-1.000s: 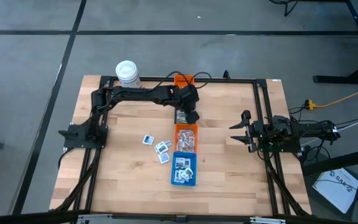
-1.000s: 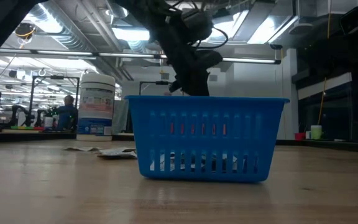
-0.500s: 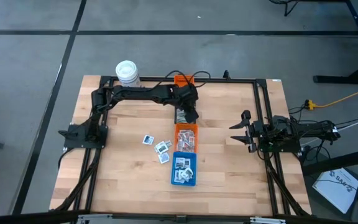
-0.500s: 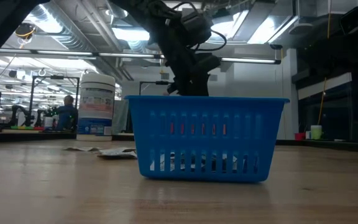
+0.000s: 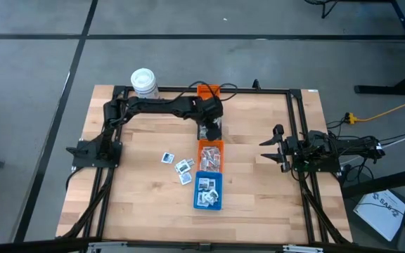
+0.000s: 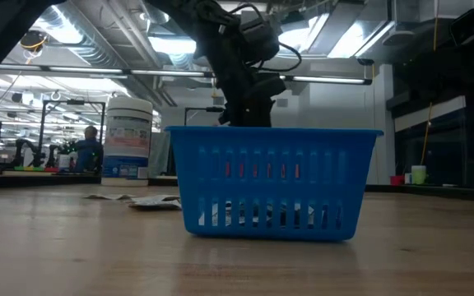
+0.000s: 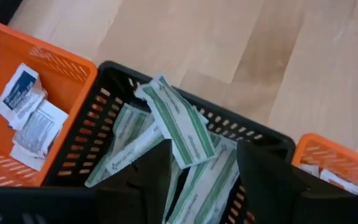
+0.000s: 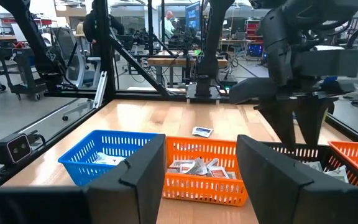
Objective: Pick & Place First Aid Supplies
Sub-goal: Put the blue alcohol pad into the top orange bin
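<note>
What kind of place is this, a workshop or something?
Probably a robotics lab or industrial workshop: a wooden table with two mounted robot arms, more workbenches and equipment racks behind, and exposed ceiling ducts and strip lights.

Print on the loose packets is too small to read. The black bin is mostly hidden, apparently beneath the left gripper.

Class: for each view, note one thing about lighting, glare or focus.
High view: even light, soft shadows on the table. Low view: backlit by bright ceiling lights, the left arm dark above the blue bin. Left wrist view: green-striped strips sharp. Right wrist view: orange bin clear, room bright.
</note>
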### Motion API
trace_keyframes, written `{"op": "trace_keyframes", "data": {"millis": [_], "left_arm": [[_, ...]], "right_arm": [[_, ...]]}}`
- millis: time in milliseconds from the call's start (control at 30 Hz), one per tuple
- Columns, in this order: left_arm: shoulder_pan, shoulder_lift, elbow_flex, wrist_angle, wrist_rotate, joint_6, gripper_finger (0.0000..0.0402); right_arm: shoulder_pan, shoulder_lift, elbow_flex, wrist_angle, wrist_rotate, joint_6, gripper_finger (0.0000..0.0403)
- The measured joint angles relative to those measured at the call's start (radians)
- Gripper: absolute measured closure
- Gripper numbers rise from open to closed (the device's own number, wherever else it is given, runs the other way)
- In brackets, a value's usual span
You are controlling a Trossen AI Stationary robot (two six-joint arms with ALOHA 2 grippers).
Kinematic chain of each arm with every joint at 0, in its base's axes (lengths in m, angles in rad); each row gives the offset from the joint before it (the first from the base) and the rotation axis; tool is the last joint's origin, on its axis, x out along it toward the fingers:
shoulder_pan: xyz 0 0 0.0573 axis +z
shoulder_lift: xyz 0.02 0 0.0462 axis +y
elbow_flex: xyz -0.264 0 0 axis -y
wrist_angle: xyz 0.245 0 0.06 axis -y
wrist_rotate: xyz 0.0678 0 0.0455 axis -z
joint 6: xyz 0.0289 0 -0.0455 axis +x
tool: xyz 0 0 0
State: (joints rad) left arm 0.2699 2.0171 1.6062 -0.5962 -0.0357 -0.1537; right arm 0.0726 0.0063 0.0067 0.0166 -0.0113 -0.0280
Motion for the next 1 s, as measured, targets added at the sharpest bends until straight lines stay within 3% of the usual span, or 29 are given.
{"op": "trace_keyframes", "data": {"millis": [600, 1000], "left_arm": [[-0.138, -0.092, -0.001, -0.092, 0.002, 0.071, 0.0271], [-0.226, -0.155, -0.001, -0.315, 0.0, 0.084, 0.029]], "right_arm": [[0.0, 0.0, 0.0, -0.001, 0.0, 0.0, 0.0208], [0.0, 0.0, 0.0, 0.0, 0.0, 0.0, 0.0208]]}}
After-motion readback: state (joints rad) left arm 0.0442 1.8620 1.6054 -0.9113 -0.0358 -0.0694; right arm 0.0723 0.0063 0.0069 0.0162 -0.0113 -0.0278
